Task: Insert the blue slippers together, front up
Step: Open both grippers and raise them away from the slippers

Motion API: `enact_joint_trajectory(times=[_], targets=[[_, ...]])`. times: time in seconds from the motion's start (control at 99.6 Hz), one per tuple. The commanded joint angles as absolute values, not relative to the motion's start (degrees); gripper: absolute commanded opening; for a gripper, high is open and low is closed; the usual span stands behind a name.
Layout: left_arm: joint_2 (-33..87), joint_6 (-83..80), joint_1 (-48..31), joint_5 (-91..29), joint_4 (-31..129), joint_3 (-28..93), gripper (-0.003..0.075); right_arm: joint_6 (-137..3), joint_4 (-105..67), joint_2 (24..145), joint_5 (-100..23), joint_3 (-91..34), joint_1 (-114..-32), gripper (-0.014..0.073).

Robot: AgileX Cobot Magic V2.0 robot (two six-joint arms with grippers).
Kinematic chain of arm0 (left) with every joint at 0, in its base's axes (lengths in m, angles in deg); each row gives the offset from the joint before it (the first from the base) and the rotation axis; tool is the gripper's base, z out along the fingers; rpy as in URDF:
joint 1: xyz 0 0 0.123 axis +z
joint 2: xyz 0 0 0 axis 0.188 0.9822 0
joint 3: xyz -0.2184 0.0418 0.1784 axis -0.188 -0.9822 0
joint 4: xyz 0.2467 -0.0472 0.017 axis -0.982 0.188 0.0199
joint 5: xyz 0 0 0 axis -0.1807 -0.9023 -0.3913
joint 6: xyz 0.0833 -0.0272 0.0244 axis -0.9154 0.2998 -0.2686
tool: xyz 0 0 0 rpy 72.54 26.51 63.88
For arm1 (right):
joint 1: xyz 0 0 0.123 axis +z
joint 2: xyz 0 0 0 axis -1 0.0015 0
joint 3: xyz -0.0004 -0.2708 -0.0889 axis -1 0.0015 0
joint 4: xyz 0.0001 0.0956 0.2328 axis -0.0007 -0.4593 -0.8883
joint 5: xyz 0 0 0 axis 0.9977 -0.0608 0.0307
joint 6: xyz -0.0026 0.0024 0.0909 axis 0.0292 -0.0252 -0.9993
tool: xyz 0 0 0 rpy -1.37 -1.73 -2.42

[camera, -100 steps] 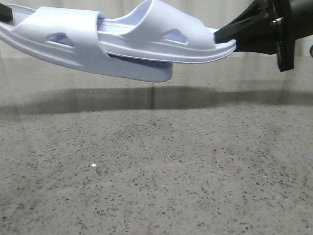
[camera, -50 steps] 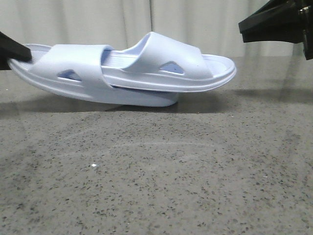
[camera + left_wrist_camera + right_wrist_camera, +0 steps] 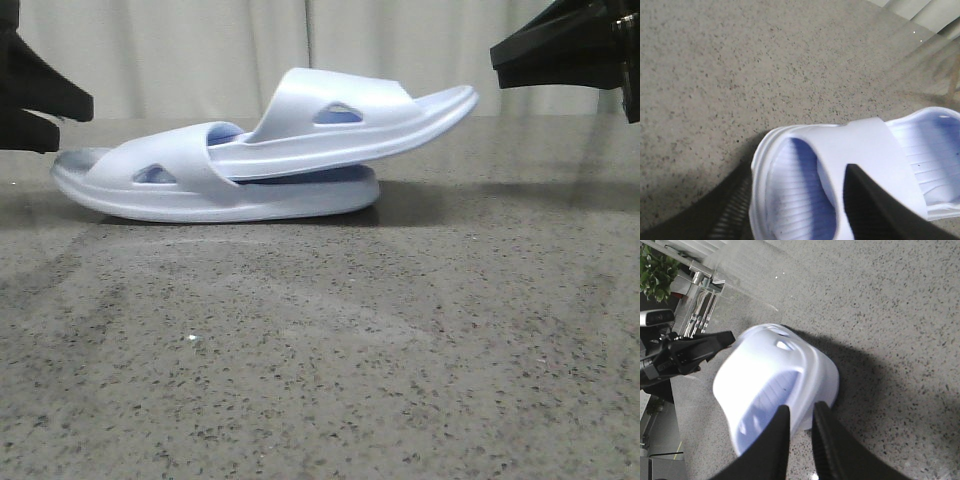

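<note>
The two pale blue slippers lie nested on the speckled grey table (image 3: 320,360). The lower slipper (image 3: 180,190) lies flat. The upper slipper (image 3: 340,120) is pushed under its strap and tilts up to the right. My left gripper (image 3: 75,120) is open, just off the lower slipper's left end. In the left wrist view its fingers (image 3: 875,210) stand wide apart on either side of that slipper's end (image 3: 865,145). My right gripper (image 3: 495,65) hangs apart, up and right of the upper slipper. In the right wrist view its jaws (image 3: 801,407) stand a narrow gap apart, empty, short of the slippers (image 3: 770,370).
A pale curtain (image 3: 200,50) hangs behind the table. A small white speck (image 3: 191,339) lies on the table's near part. In the right wrist view a metal stand (image 3: 700,295) and a green plant (image 3: 657,270) stand beyond the table's edge.
The nested slippers came down from the air onto the table. My right gripper let go first and drew off up and right. My left gripper then let go.
</note>
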State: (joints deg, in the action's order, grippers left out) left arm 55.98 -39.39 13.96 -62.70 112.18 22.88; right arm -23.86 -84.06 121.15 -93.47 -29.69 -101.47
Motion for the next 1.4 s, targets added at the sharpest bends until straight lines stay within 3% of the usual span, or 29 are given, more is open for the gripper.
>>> enact_joint_trajectory(times=[0.0,0.12,0.221,0.372,0.462,0.693,0.974,1.165,1.295,1.386], targets=[[54.4,-40.0,13.6,-64.6,112.4,26.3,0.0518,-23.9,-87.0,117.9,-101.0,-31.4,-102.4,0.0068],[53.9,-39.2,13.6,-67.3,109.1,29.1,0.05,-23.9,-87.0,116.6,-101.0,-31.4,-104.4,0.0068],[52.2,-36.3,13.6,-67.9,105.5,31.3,0.0424,-24.1,-87.0,115.3,-101.0,-31.4,-105.8,0.0046],[46.9,-33.2,13.6,-67.0,100.0,33.4,0.0175,-24.2,-87.0,113.4,-101.0,-31.3,-105.8,-0.0101],[42.4,-33.2,13.6,-64.2,98.0,33.5,0.0013,-24.2,-87.0,111.8,-100.8,-31.2,-105.7,-0.0076],[30.5,-30.6,13.6,-52.4,94.4,32.7,0.0015,-24.2,-84.9,104.9,-92.3,-30.2,-102.8,-0.0077],[16.8,-30.6,13.2,-36.2,92.9,21.5,0.0015,-22.8,-79.4,89.5,-59.9,-17.4,-90.5,-0.0077],[7.8,-30.8,13.2,-34.5,92.2,12.2,0.0015,-18.2,-79.4,78.7,-37.7,-5.0,-80.3,-0.0077],[3.0,-30.9,13.2,-35.3,93.7,5.4,0.0015,-17.9,-79.5,71.8,-31.3,3.8,-76.1,-0.0078],[0.2,-38.3,13.2,-36.0,103.4,-0.2,0.0015,-17.9,-80.1,66.9,-29.8,9.3,-74.7,-0.0078]])
